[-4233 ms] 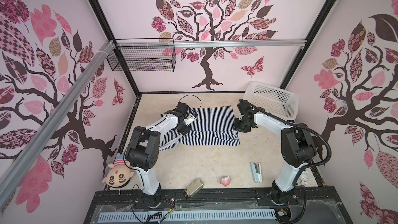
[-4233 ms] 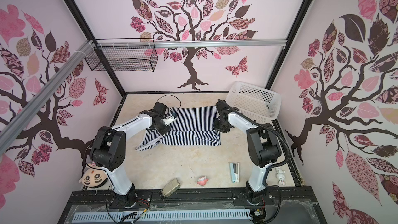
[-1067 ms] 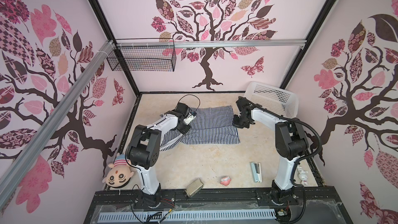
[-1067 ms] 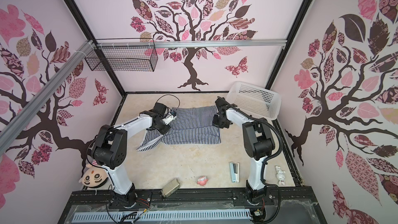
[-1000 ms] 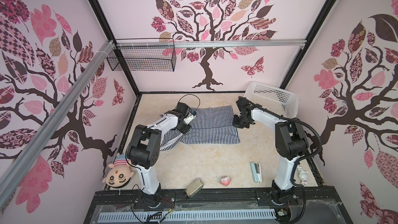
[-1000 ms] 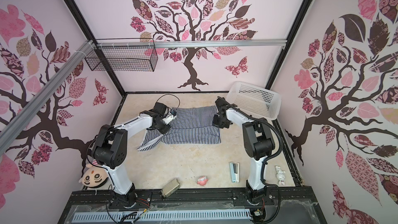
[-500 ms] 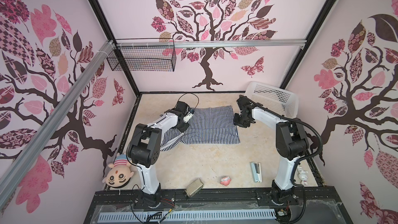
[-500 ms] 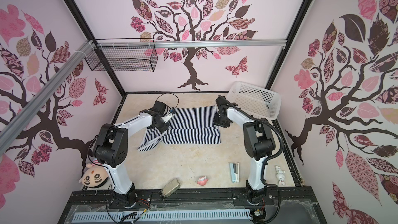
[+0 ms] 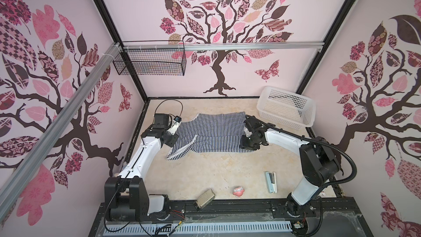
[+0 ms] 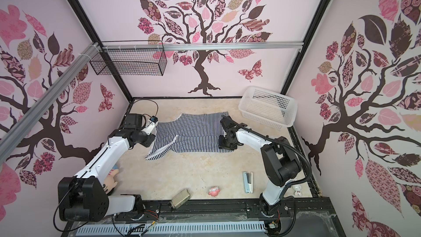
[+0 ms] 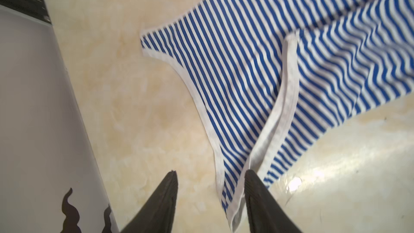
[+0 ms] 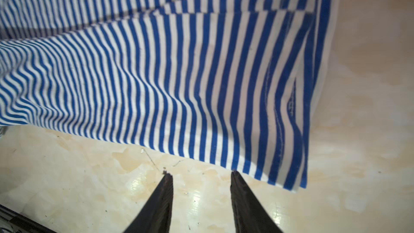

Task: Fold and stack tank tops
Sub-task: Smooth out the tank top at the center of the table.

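So: tank top [image 9: 216,133] at 12 o'clock looks folded once; L gripper [image 11: 209,175], R gripper [image 12: 201,173] spread, empty. Cross-fold + stack left for me.

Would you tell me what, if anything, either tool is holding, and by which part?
Nothing is held: the left tool and right tool both stand open, and the tank top lies loose on the table.

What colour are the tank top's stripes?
The tank top has blue-and-white stripes, clearest in the right wrist view.
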You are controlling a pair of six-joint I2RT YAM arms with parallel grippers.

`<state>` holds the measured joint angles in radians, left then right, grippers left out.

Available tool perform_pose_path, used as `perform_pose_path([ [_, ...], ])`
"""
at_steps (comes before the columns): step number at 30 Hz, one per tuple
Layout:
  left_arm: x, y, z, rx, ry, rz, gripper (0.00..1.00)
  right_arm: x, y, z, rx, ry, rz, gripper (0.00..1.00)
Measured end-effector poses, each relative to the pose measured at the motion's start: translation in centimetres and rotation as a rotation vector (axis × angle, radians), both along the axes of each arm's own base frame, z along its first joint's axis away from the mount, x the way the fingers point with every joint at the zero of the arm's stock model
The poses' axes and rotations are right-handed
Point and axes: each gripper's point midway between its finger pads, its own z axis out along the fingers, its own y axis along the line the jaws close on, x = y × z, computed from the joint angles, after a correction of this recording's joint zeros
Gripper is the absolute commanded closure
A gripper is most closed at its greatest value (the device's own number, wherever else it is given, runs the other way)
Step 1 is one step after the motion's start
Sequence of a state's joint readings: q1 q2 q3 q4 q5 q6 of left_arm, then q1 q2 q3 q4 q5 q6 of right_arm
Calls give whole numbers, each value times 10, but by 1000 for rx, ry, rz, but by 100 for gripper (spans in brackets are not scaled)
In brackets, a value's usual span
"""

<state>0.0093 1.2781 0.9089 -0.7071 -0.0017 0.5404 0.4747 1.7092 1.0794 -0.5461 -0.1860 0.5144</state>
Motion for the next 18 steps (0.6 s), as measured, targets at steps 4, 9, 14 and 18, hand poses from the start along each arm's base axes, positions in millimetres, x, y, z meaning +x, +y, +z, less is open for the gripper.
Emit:
perform_pose_path([
  [4, -31, 19, -16, -35, 69, 39, 37, 5, 1, -2, 12, -10, -8, 54],
  [9, -38, 16, -19, -79, 99, -2, 36, 8, 3, -16, 9, 5, -8, 54],
  [14, -43, 7, -38, -117, 177, -53, 36, 10, 4, -23, 1, 19, -9, 54],
  [18, -45, 7, -54, -125, 236, -68, 38, 11, 4, -22, 1, 15, -10, 54],
])
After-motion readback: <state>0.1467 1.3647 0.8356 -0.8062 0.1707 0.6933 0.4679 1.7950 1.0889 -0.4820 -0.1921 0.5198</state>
